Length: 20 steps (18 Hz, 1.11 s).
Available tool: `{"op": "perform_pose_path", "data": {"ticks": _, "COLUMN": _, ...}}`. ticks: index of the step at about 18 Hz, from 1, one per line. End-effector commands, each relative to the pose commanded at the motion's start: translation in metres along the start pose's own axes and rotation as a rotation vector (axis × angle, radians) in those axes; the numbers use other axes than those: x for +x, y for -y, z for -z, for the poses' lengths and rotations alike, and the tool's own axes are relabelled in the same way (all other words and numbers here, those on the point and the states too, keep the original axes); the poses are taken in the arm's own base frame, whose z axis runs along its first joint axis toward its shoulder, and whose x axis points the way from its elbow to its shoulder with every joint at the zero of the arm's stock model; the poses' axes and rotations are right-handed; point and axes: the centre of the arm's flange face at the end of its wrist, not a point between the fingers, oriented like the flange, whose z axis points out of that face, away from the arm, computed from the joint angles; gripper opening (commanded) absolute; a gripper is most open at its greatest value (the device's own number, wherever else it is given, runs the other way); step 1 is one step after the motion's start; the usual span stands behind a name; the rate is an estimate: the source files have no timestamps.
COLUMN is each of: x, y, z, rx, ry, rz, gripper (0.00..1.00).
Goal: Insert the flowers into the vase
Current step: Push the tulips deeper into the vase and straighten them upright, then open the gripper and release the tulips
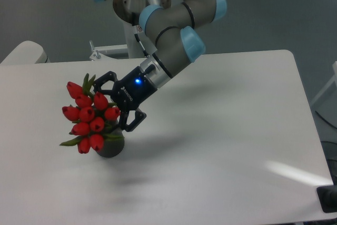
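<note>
The flowers (pixel 87 115), a tight bunch of red tulip buds with green leaves, sit with their stems in the vase (pixel 110 147) and lean up and to the left. The vase is a small dark grey cylinder on the left part of the white table; the buds and leaves hide its mouth. My gripper (pixel 117 103) is right against the bunch's right side, just above the vase. Its jaws are spread wide, one finger (pixel 104 81) above the buds and one (pixel 132 121) below right. The fingers look apart from the stems.
The white table (pixel 221 146) has its right edge near the right of the frame and its front edge at the bottom. My arm's base (pixel 139 3) stands behind the table's far edge. A dark object (pixel 327 199) sits at the table's front right corner.
</note>
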Motion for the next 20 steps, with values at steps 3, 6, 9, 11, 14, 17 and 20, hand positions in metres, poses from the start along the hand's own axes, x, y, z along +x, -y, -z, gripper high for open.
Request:
{"op": "perform_pose_path", "data": {"ticks": 3, "x": 0.005, "y": -0.006, "z": 0.000, "rx": -0.013, "ry": 0.002, "rz": -0.011, "gripper": 1.00}}
{"op": "perform_pose_path", "data": {"ticks": 6, "x": 0.012, "y": -0.005, "z": 0.001, "rx": -0.012, "ry": 0.003, "rz": -0.014, "gripper": 1.00}}
{"op": "perform_pose_path", "data": {"ticks": 9, "x": 0.016, "y": -0.005, "z": 0.002, "rx": -0.014, "ry": 0.003, "rz": -0.011, "gripper": 1.00}}
{"op": "perform_pose_path", "data": {"ticks": 11, "x": 0.017, "y": -0.005, "z": 0.002, "rx": -0.014, "ry": 0.004, "rz": -0.014, "gripper": 1.00}}
{"op": "perform_pose_path", "data": {"ticks": 14, "x": 0.022, "y": -0.003, "z": 0.007, "rx": -0.068, "ry": 0.033, "rz": -0.032, "gripper": 1.00}}
{"op": "perform_pose_path", "data": {"ticks": 17, "x": 0.025, "y": -0.001, "z": 0.018, "rx": -0.132, "ry": 0.079, "rz": -0.059, "gripper": 1.00}}
{"op": "perform_pose_path", "data": {"ticks": 20, "x": 0.021, "y": 0.004, "z": 0.036, "rx": -0.178, "ry": 0.133, "rz": -0.109, "gripper": 1.00}}
